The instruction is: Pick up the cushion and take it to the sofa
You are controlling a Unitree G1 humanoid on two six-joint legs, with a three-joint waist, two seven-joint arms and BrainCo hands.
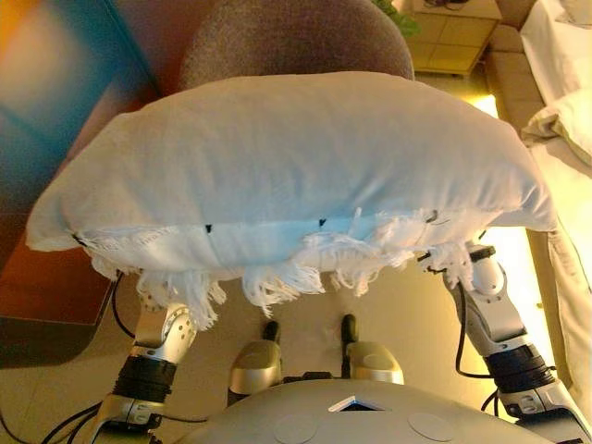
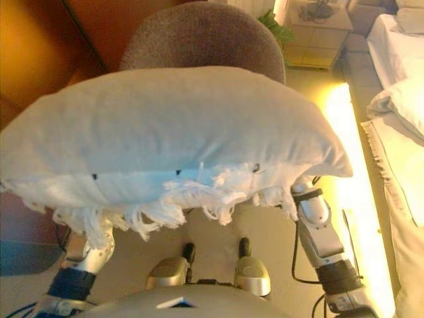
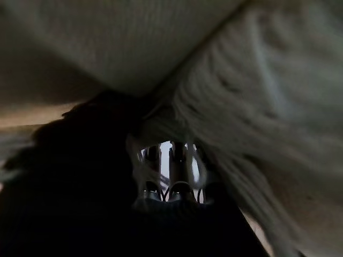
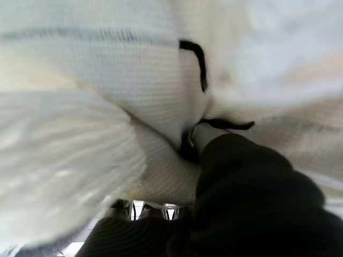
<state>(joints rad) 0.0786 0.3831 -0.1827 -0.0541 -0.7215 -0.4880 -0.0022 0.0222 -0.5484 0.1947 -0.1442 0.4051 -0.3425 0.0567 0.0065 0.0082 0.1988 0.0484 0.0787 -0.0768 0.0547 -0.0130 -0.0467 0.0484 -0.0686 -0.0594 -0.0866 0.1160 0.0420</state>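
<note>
A big white cushion (image 1: 287, 157) with a fringed front edge (image 1: 277, 273) and small black stitches is held up in the air, lying wide across the middle of both eye views. Both arms come up from below and meet its underside near the two front corners. My left hand (image 3: 171, 179) is buried in the fringe under the left end. My right hand (image 4: 241, 182) presses into the cloth under the right end (image 2: 298, 179). In the eye views the cushion covers both hands.
Just beyond the cushion rises the rounded back of a grey-brown upholstered seat (image 1: 296, 42). A bed with white linen (image 1: 564, 111) runs along the right side. A tiled nightstand (image 1: 453, 32) stands at the back, to the right of the seat. Dark wooden furniture (image 1: 55, 277) is at the left.
</note>
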